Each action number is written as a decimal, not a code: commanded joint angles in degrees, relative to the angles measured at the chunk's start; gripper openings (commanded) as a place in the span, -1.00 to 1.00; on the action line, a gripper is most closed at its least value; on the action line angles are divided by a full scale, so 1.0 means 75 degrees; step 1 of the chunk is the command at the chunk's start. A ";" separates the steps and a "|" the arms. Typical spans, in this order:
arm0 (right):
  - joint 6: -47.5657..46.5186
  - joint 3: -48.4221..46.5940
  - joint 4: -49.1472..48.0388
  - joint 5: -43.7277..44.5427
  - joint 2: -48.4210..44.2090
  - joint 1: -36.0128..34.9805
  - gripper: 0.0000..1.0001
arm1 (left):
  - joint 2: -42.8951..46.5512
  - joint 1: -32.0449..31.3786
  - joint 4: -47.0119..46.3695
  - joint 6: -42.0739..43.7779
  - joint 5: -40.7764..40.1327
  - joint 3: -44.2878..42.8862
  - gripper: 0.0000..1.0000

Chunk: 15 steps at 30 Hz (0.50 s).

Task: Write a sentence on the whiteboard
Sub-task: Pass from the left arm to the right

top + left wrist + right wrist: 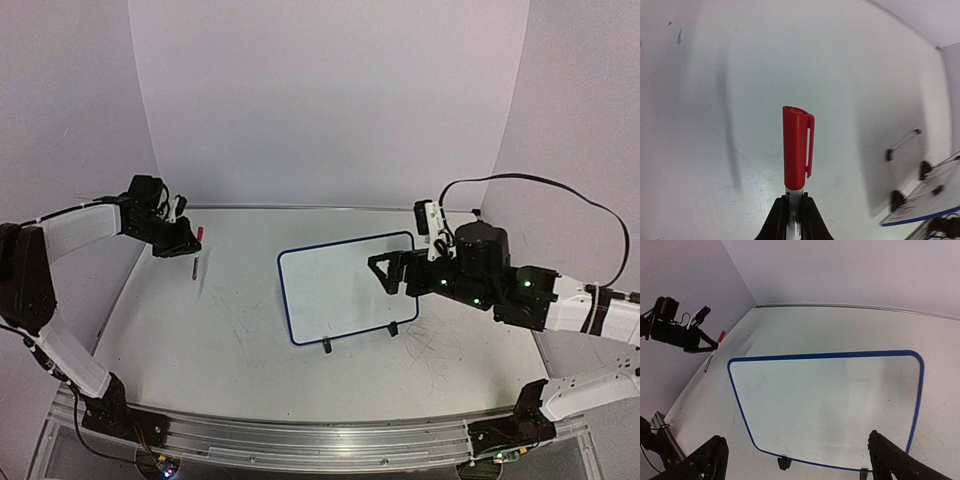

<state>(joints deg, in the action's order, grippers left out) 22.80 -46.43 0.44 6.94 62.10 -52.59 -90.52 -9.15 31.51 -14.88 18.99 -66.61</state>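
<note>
The whiteboard (340,290) stands on its two black clip feet mid-table, tilted, with a dark-blue rim. Its face is blank in the right wrist view (825,400); no red sentence shows. A corner of it shows in the left wrist view (922,202). My left gripper (183,245) is at the far left of the table, shut on the white barrel of a red-capped marker (797,150), with the cap on and pointing up. My right gripper (385,273) is open and empty, hovering over the board's right part (797,450).
The scratched white tabletop (220,330) is ringed by pale walls at the left, back and right. A metal rail (300,445) runs along the near edge. A black cable (560,190) loops above the right arm.
</note>
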 commanded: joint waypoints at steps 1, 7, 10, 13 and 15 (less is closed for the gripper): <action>-0.0116 -0.0698 -0.1495 -0.0853 0.0950 -0.0531 0.97 | 0.1554 -0.0612 -0.2792 -0.2068 0.2330 0.0293 -0.98; 0.0048 -0.1505 -0.3075 -0.1350 0.2578 -0.1148 0.94 | 0.2514 -0.2002 -0.6243 -0.3718 0.1961 0.1580 -1.00; 0.0654 -0.1515 -0.4443 -0.1349 0.3103 -0.1197 0.94 | 0.2596 -0.2436 -0.7229 -0.4242 0.1604 0.1960 -1.00; 0.0794 -0.1828 -0.5351 -0.1558 0.3633 -0.1193 0.89 | 0.2609 -0.2683 -0.8196 -0.4898 0.1422 0.2220 -1.00; 0.0806 -0.2251 -0.5498 -0.1573 0.4009 -0.1189 0.84 | 0.2544 -0.2858 -0.8561 -0.5151 0.1383 0.2262 -1.00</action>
<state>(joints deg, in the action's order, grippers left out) 26.44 -56.85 -28.62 -3.17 88.23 -61.70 -71.29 -28.53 -18.36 -45.38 31.22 -50.61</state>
